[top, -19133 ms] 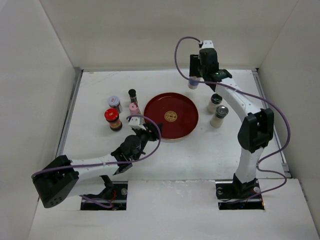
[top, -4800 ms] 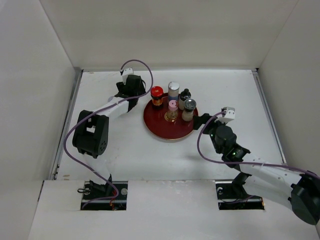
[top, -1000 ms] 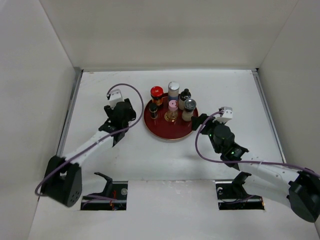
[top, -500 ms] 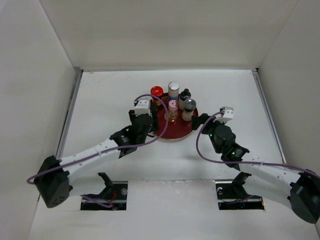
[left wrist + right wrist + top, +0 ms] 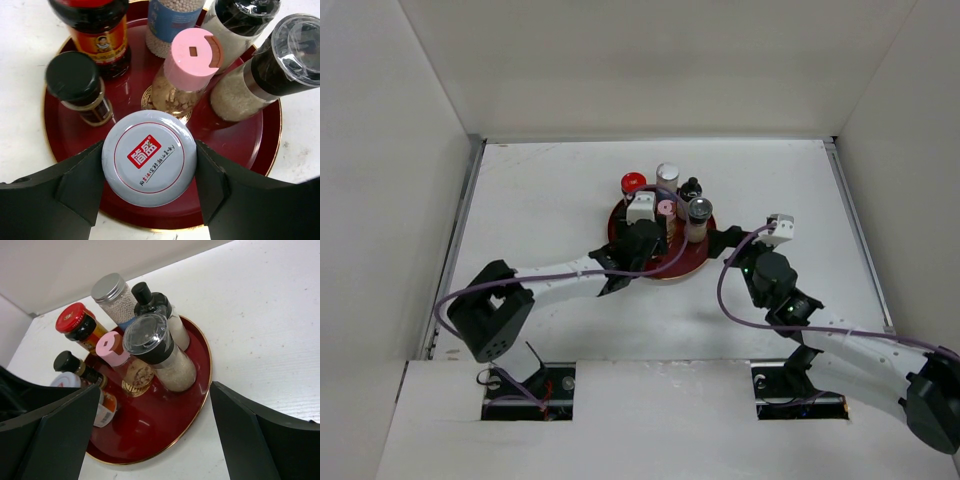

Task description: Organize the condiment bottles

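Between white walls (image 5: 620,60), a white table (image 5: 535,185) holds bottles (image 5: 667,176).

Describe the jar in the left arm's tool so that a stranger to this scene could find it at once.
Find the round dark-red tray in the middle of the white table. At its left side the left tool grips one jar. Unlike the narrower caps around it, its lid is broad, flat and silver, printed with a red logo.

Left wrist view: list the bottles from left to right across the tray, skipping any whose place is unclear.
First the black-capped thin bottle → white-lidded jar → pink-capped bottle → clear-topped shaker.
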You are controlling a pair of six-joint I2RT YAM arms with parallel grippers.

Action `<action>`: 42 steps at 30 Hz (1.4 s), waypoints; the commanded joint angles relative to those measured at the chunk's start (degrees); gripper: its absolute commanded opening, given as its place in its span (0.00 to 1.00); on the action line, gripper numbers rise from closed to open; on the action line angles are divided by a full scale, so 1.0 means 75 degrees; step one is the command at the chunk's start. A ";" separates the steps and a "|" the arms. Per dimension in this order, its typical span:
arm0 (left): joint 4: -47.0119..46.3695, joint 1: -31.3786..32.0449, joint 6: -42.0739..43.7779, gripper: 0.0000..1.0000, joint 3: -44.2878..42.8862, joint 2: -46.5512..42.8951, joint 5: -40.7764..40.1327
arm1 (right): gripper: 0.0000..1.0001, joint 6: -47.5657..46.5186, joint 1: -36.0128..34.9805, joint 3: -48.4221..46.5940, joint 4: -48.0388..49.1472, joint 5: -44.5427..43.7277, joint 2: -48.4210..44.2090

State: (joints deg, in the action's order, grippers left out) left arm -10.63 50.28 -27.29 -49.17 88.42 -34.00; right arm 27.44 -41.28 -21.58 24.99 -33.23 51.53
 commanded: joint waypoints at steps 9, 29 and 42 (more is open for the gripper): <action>-0.1418 0.0052 0.0123 0.46 -0.0452 0.0714 -0.0248 | 0.98 -0.0003 0.0107 0.0018 0.0511 -0.0139 -0.0085; -0.1313 -0.0731 0.0665 1.00 0.0799 -0.3478 -0.0682 | 0.32 0.0172 0.0434 0.0159 0.0394 -0.0268 -0.0378; 0.0269 -0.3605 -0.1974 1.00 0.2946 -0.4314 -0.0283 | 0.17 0.0993 0.1490 0.0358 0.0031 -0.0151 -0.0190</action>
State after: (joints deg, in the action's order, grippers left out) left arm -9.32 23.33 -37.39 -27.40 55.57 -36.67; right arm 32.91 -31.48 -19.64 23.62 -33.98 50.98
